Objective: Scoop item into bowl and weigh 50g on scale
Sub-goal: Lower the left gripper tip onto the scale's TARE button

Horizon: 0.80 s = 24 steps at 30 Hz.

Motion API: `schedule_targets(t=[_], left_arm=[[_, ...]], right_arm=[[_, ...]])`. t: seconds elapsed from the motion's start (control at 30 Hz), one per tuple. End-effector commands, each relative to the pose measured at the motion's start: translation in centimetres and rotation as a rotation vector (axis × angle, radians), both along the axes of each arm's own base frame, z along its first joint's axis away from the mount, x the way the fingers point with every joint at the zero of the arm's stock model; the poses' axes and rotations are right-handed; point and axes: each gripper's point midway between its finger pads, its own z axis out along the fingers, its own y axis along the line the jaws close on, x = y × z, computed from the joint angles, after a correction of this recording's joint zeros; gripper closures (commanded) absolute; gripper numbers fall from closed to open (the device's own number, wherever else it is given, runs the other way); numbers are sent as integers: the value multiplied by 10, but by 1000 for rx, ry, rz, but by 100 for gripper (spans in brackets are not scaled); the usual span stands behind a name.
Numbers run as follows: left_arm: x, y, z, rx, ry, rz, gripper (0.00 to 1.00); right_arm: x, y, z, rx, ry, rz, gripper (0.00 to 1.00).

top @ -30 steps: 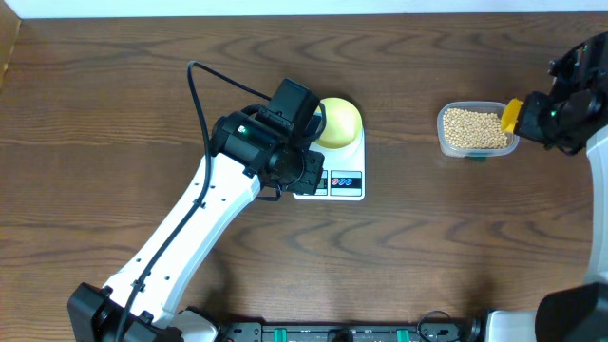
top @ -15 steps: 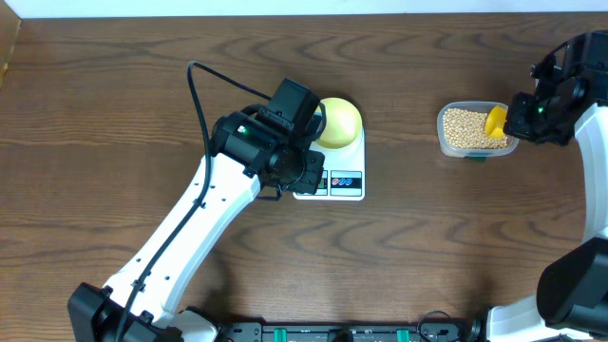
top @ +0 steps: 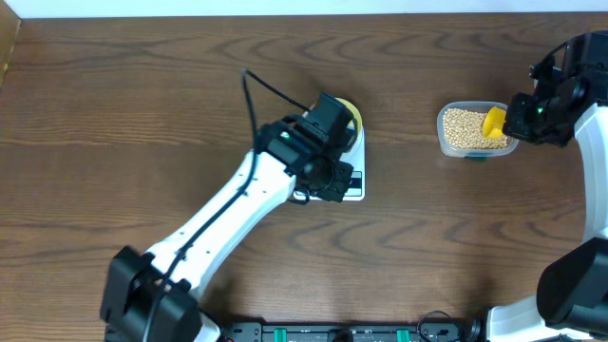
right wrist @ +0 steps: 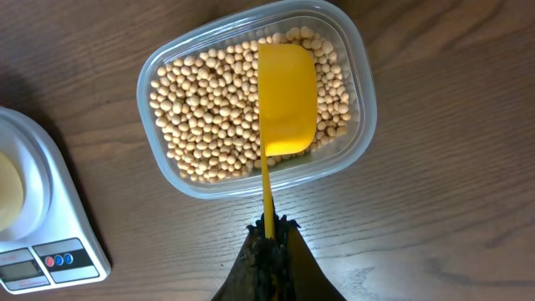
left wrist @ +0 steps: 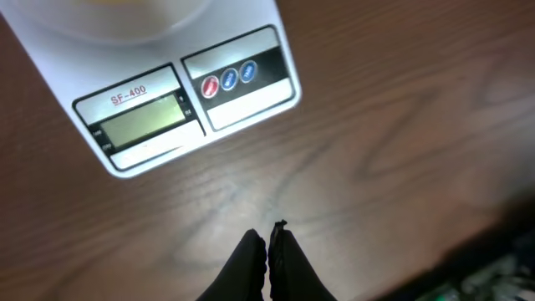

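Observation:
The tan beans fill a clear tub. My right gripper is shut on the handle of a bright-yellow scoop; the scoop's head lies over the beans at the tub's right side. The pale-yellow bowl sits on the white scale, mostly hidden under my left arm. It shows at the left edge of the right wrist view. My left gripper is shut and empty, over the wood just in front of the scale's display and buttons.
The tub stands to the right of the scale on the wooden table. My left arm runs diagonally from the front left to the scale.
My left gripper has shifted right along the scale's front edge. My right gripper brought the scoop in over the beans a second ago and has since held still.

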Motion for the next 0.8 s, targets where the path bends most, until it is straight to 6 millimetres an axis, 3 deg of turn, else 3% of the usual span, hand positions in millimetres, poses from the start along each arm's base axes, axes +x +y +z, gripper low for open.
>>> schedule_targets(t=[0.0, 0.1, 0.17, 0.4, 0.5, 0.77], left_arm=[[8, 9, -24, 73, -29, 13, 93], [8, 10, -42, 71, -30, 13, 93], [6, 12, -43, 75, -23, 15, 93], [6, 13, -8, 22, -112, -2, 93], [10, 11, -3, 8, -135, -1, 93], [22, -3, -33, -76, -214, 3, 93]], right_arm=[[0, 0, 2, -1, -7, 15, 99], [0, 0, 2, -1, -7, 15, 99], [0, 0, 2, -1, -7, 15, 99], [0, 0, 2, 0, -7, 15, 99], [0, 0, 2, 0, -7, 15, 99], [1, 0, 3, -1, -10, 15, 99]])
